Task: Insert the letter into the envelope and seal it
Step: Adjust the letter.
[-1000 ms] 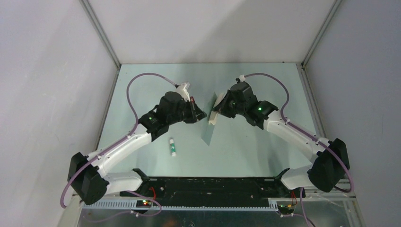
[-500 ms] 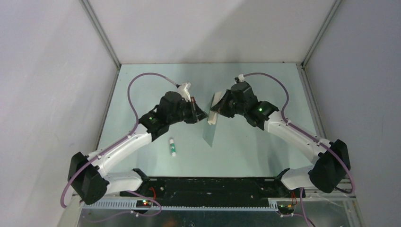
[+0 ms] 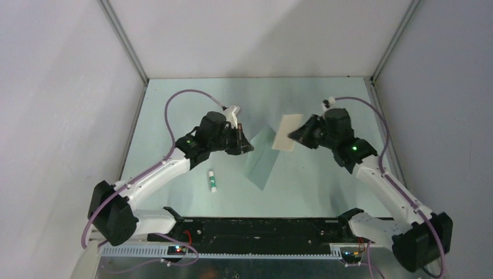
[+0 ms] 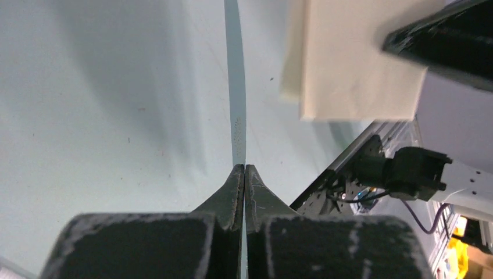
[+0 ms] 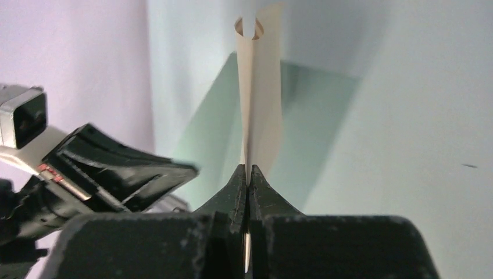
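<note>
Top view: my left jaws clamped on the envelope [image 3: 263, 163] edge; my right jaws clamped on the letter [image 3: 286, 132], now drawn back rightward, clear of the envelope it stood against a second ago
Left wrist: envelope [image 4: 235, 87] edge-on ahead of my jaws, letter [image 4: 354, 64] ahead-right, apart
Right wrist: letter [image 5: 261, 99] standing from my jaws, envelope [image 5: 317, 110] beyond
Judgement: not inserted; a fresh approach is needed

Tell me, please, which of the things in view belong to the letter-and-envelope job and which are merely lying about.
Part of the job:
- the letter, pinched in the right tool
- the envelope, pinched edge-on in the left tool

Lying about:
- the small white stick with a green label, untouched, nearer the left arm
</note>
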